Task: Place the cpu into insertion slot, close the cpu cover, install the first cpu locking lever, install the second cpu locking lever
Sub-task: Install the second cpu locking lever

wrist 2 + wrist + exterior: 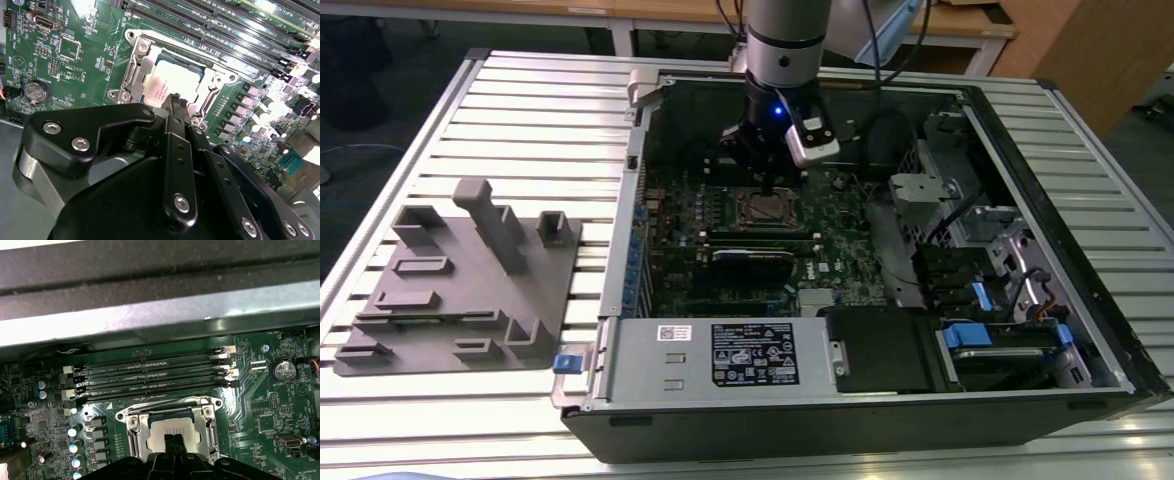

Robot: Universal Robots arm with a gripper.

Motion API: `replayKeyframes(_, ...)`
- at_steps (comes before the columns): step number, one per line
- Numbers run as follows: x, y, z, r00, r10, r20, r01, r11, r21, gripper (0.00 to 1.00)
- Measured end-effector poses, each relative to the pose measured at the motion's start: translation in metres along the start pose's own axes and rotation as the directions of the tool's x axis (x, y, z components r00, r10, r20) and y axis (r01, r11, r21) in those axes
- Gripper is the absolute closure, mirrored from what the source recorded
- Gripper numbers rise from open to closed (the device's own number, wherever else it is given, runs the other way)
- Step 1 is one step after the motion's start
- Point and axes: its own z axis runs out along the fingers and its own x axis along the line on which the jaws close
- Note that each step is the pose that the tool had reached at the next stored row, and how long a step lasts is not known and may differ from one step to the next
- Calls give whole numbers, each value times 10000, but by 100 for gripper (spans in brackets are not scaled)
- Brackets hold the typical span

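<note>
A ribbed metal table carries an open computer case, with a grey moulded fixture lying on the table at the left of the exterior view. Wooden desks run along the top edge of that frame. Inside the case the green board fills the centre, a power supply sits along the lower edge and drive bays with blue tabs are at lower right.

The arm comes down from the top centre of the frame, and its gripper hangs directly over the slot, near the middle of the board.

In the second wrist view the black fingers reach down onto the lower edge of the cpu, whose pale silver face lies flat in the slot at the centre of the frame. The fingers look drawn close together, with no gap, and their tips seem to touch or nearly touch the chip; they do not grip it. The cover appears to lie around the chip as a silvery frame. A coin cell sits at left.

In the first wrist view the cpu sits at lower centre, framed by the cover, with long black memory slots just above it and the fingers rising from the bottom edge.
</note>
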Motion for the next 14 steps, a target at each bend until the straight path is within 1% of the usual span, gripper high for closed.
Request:
replayKeyframes(12,-1,0,-26,10000,0,-1,0,10000,2,90)
replayKeyframes(14,-2,0,-59,10000,0,-1,0,10000,2,90)
